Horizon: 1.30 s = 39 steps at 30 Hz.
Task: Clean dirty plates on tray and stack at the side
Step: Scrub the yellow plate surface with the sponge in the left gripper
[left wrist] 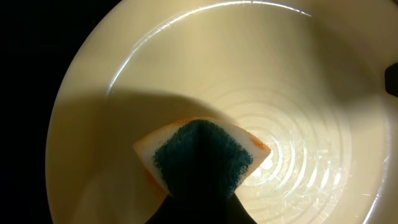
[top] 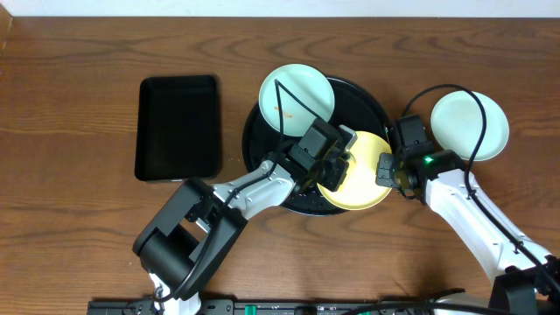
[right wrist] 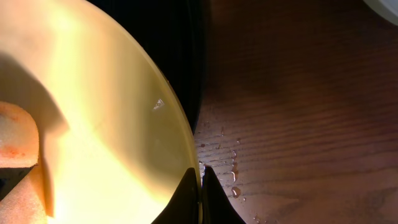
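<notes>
Yellow plate [top: 366, 182] on black tray [top: 360, 103], left claw [left wrist: 200, 190] clamped on sponge [left wrist: 231, 158], right claw [right wrist: 200, 186] pinching plate's rim

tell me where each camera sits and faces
Overhead: above the table, facing down on the round tray, left arm and right arm showing.
Left wrist: facing down into the yellow plate, left pincer clamping the sponge.
Right wrist: low beside that plate's rim, pinched by the right pincer.
Both wrist views share yellow plate and sponge.
</notes>
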{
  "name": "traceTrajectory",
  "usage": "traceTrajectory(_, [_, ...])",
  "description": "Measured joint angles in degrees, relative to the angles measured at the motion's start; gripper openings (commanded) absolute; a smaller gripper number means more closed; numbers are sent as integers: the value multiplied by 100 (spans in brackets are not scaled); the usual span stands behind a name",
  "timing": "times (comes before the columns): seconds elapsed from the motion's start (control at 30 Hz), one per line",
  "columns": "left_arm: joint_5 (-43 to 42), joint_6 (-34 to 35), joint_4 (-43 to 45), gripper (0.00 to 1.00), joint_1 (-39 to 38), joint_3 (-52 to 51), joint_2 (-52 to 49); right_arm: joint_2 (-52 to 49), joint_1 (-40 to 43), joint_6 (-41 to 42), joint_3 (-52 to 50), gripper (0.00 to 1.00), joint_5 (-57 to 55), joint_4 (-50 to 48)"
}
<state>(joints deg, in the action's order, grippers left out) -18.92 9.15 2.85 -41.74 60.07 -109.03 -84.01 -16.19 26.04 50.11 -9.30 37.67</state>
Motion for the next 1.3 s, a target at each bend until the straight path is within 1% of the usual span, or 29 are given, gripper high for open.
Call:
traceTrajectory(0.43, [-20,-48,444,8,0,0,-149,0,0,-2,0,1,-87,72])
traceTrajectory(1.1, [48,-367,612,8,0,0,-157,0,0,0,0,1,-90,101])
traceTrajectory(1.3, [79,-472,791,8,0,0,-238,0,0,0,0,1,-90,105])
